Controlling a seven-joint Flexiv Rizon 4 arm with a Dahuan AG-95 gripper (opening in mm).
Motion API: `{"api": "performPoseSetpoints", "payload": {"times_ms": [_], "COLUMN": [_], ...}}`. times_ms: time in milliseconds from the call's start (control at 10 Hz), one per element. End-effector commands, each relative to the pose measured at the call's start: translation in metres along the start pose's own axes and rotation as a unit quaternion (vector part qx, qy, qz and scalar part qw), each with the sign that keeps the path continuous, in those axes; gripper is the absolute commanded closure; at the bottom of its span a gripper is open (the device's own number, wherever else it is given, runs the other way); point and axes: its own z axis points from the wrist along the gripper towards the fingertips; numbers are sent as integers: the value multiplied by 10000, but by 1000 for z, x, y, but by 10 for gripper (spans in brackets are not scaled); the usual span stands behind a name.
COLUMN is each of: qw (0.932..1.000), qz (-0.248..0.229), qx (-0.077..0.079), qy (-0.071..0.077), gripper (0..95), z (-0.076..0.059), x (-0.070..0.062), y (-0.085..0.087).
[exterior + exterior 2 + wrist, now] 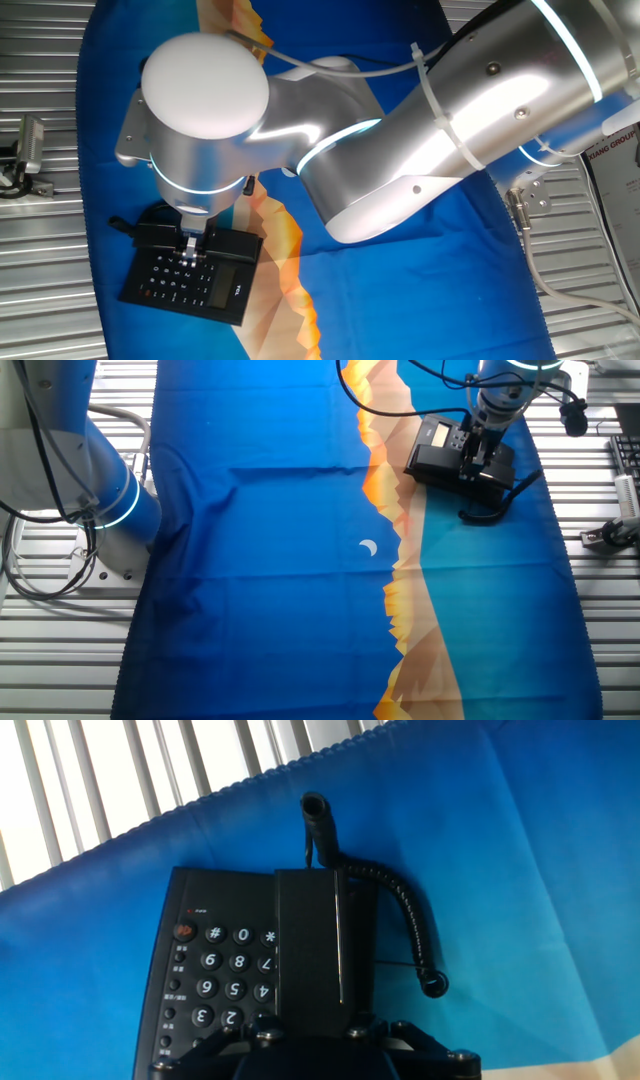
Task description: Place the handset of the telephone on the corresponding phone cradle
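The black telephone [215, 970] lies on the blue cloth, its keypad to the left in the hand view. The long black handset [310, 950] sits over the base's right side, along the keys. My gripper [305, 1035] is shut on its near end, one finger on each side. The phone cradle is hidden beneath the handset, and I cannot tell whether the handset rests in it. The coiled cord [410, 920] curves off to the right. One fixed view shows the gripper [190, 248] down on the telephone [185, 285]; the other fixed view shows gripper [477, 452] and telephone [432, 445] at the far right.
A blue cloth [260, 580] with an orange mountain band covers the slatted metal table [40, 280]. The phone sits near the cloth's edge. A metal clamp [25, 150] lies off the cloth. A second arm's base [110, 500] stands at the left and a keyboard [625, 455] at the right edge.
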Motion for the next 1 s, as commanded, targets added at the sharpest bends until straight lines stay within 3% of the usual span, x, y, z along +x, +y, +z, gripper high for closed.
{"api": "performPoseSetpoints", "payload": {"times_ms": [100,1000], "qw": [10000,10000], "qz": [-7,-14], "qx": [-5,-48], "qy": [4,2], "gripper": [950,950], "z": [2,3], "x": [0,1], "y": [0,-4]}}
